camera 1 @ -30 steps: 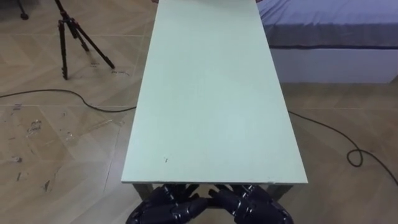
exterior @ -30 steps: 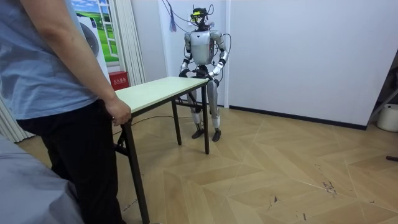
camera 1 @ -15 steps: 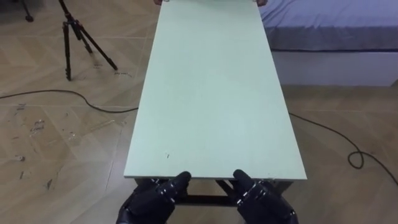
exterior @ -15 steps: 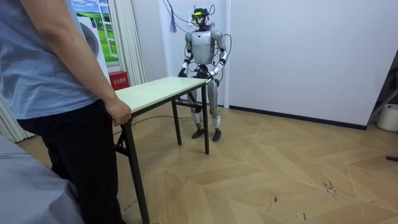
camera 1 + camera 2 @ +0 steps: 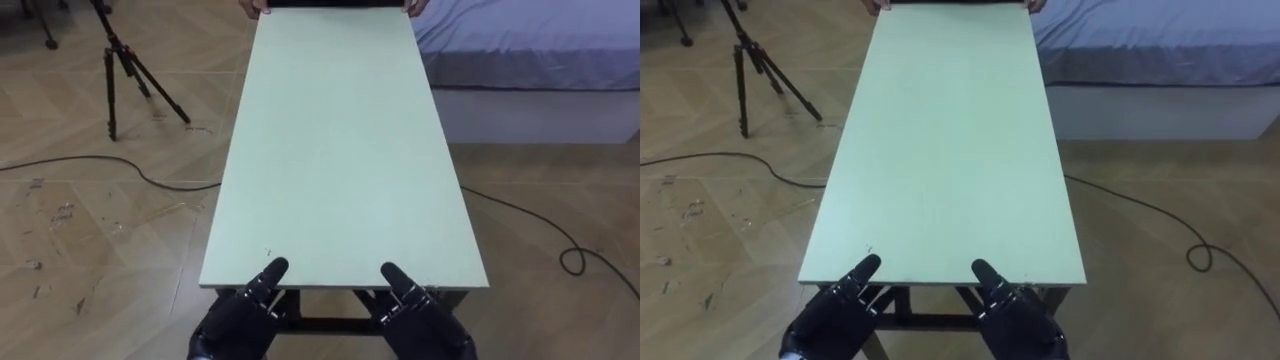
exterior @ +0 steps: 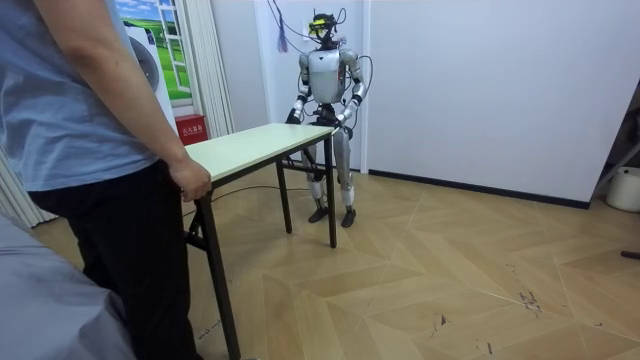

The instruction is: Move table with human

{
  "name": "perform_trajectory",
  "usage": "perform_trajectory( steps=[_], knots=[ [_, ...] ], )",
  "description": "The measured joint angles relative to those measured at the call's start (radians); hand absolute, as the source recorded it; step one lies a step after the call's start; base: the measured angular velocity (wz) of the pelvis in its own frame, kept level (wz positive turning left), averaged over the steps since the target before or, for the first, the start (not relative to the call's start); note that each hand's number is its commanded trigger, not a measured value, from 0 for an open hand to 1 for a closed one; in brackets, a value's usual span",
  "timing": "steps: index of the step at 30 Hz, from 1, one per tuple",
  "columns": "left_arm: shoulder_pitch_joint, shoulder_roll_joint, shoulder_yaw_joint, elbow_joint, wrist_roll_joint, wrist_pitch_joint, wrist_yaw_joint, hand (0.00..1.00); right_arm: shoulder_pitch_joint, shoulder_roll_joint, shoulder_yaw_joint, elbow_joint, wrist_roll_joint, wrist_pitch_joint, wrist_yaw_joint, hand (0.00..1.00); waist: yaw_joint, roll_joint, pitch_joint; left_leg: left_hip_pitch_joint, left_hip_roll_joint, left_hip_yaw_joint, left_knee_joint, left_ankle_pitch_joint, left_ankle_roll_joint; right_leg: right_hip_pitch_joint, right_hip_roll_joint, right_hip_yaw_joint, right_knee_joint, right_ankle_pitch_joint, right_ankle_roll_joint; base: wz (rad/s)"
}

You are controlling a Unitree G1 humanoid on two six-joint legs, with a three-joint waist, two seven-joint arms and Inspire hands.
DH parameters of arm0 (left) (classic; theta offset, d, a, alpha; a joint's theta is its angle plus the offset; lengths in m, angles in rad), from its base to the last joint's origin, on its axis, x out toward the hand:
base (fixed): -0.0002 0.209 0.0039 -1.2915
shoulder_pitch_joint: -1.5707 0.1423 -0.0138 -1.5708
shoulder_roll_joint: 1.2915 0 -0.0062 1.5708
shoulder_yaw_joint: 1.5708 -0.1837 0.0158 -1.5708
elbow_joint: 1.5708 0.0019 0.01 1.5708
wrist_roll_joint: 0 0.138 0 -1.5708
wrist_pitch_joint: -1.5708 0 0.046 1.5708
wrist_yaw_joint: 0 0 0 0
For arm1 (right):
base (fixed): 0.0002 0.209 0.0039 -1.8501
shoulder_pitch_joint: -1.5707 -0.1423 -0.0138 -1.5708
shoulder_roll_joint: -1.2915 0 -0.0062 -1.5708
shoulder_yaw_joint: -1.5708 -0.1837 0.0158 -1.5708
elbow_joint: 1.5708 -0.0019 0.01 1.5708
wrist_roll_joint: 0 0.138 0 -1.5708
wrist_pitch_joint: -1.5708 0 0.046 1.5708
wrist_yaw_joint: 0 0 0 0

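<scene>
A long table with a pale green top [image 5: 340, 150] stretches away from me. My left hand [image 5: 238, 322] and right hand [image 5: 427, 326] are at its near short edge, each with the thumb [image 5: 271, 272] laid over the top and the rest of the hand under the edge. A person's hands [image 5: 414, 6] hold the far short edge. In the room view I stand at the table's [image 6: 250, 148] far end, while the person's hand [image 6: 190, 181] grips the near corner.
A black tripod [image 5: 115, 60] stands on the wood floor at the far left. A bed [image 5: 540, 50] runs along the table's right. Dark cables [image 5: 100, 160] cross the floor on both sides. Open floor lies on the room view's right.
Both hands came out from under the near edge, spread apart, and their thumbs rose onto the tabletop. The picture has shifted slightly.
</scene>
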Motion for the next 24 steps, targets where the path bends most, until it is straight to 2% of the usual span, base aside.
perform_trajectory(
  steps=[4, 8, 13, 17, 19, 24],
  knots=[
    [-0.008, -0.010, 0.000, 0.010, -0.056, 0.000, 0.028, 0.00, 0.000, 0.000, 0.000, 0.000, 0.009, -0.002, -0.013, 0.00, -0.001, -0.001, -0.0014, 0.005, 0.000, 0.000, -0.009, 0.001, 0.001, 0.002, 0.003, 0.011, 0.004, -0.003, -0.001, 0.00],
    [-0.009, -0.010, 0.003, 0.028, -0.066, 0.000, 0.030, 0.00, 0.000, 0.001, 0.000, 0.000, 0.039, -0.003, -0.022, 0.00, 0.000, -0.002, -0.0013, 0.013, 0.003, 0.000, -0.012, 0.001, 0.001, 0.003, 0.010, 0.024, 0.004, -0.004, -0.002, -0.07],
    [-0.027, -0.011, 0.007, 0.094, -0.061, 0.000, 0.032, 0.00, 0.000, 0.008, -0.004, 0.003, 0.045, -0.010, -0.046, 0.00, -0.003, -0.015, -0.0079, 0.021, 0.004, -0.003, -0.012, 0.001, 0.001, 0.007, 0.012, 0.024, 0.000, -0.005, -0.004, -0.03],
    [-0.035, -0.014, 0.007, 0.112, -0.062, 0.000, 0.032, 0.00, 0.000, 0.015, -0.009, 0.003, 0.044, -0.010, -0.055, 0.00, -0.005, -0.018, -0.0070, 0.020, 0.003, -0.003, -0.012, 0.001, 0.001, 0.010, 0.010, 0.023, -0.002, -0.005, -0.004, 0.00],
    [-0.053, -0.024, 0.012, 0.140, -0.061, 0.002, 0.032, 0.00, 0.000, 0.031, -0.019, 0.003, 0.044, -0.010, -0.065, 0.00, -0.005, -0.018, -0.0065, 0.020, 0.003, -0.003, -0.012, 0.001, 0.001, 0.011, 0.010, 0.023, -0.002, -0.005, -0.004, 0.00],
    [-0.056, -0.048, 0.039, 0.151, -0.062, 0.015, 0.040, 0.00, -0.001, 0.038, -0.027, 0.002, 0.044, -0.010, -0.078, 0.00, -0.005, -0.013, -0.0036, 0.019, 0.003, -0.003, -0.012, 0.001, 0.001, 0.007, 0.010, 0.023, -0.002, -0.005, -0.004, 0.00]
  ],
)
